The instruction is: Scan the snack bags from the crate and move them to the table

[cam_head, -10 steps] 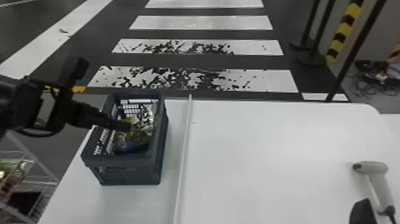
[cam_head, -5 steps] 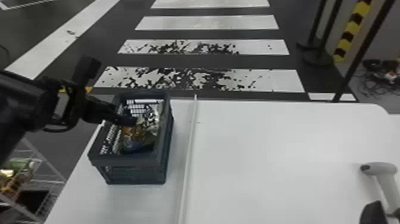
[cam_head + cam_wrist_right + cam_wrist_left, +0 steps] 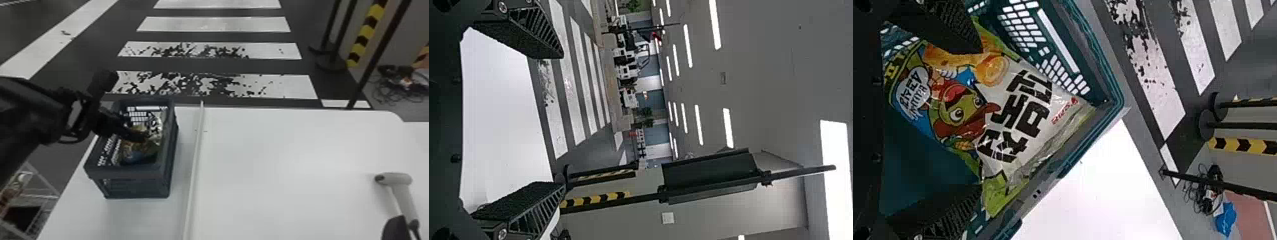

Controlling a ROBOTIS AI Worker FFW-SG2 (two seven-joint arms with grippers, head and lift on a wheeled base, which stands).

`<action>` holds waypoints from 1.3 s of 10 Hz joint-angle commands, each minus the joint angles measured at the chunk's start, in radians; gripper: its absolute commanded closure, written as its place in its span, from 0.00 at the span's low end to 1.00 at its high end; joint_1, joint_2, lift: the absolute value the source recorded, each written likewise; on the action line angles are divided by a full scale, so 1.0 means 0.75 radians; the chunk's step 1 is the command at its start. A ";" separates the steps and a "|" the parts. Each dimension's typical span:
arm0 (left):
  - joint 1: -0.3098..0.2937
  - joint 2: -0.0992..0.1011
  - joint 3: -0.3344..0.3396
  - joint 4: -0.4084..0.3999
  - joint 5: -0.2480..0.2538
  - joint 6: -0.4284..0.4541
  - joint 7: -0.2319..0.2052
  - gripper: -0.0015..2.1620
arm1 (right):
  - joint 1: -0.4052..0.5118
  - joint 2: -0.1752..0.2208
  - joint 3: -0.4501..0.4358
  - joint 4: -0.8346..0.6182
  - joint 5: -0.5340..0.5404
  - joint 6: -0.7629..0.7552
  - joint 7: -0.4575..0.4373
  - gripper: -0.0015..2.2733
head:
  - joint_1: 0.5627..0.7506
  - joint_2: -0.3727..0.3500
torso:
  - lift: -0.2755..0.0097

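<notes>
My left gripper (image 3: 979, 119) and right gripper (image 3: 563, 120): jaws spread. Snack bag (image 3: 1015, 112) in crate (image 3: 127, 174): pick, scan, transfer outstanding.

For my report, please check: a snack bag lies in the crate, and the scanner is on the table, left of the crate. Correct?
The side is wrong: the head view shows the scanner on the table, right of the crate. The rest stands.

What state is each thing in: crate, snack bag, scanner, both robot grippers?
Crate: upright, open-topped, on the table
Snack bag: inside the crate, not clamped
Scanner: lying on the table
Left gripper: open, reaching into the crate
Right gripper: open, nothing between its fingers
</notes>
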 commanded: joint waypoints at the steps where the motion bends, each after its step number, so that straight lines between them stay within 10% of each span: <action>1: -0.019 -0.027 -0.043 0.059 -0.018 -0.075 0.000 0.01 | 0.003 0.000 0.001 0.003 0.001 -0.001 0.000 0.04 | 0.70 0.58 | 0.63; 13: -0.015 -0.074 -0.172 0.280 -0.067 -0.395 0.006 0.03 | 0.025 -0.002 -0.019 0.017 0.001 -0.050 0.000 0.04 | 0.70 0.54 | 0.63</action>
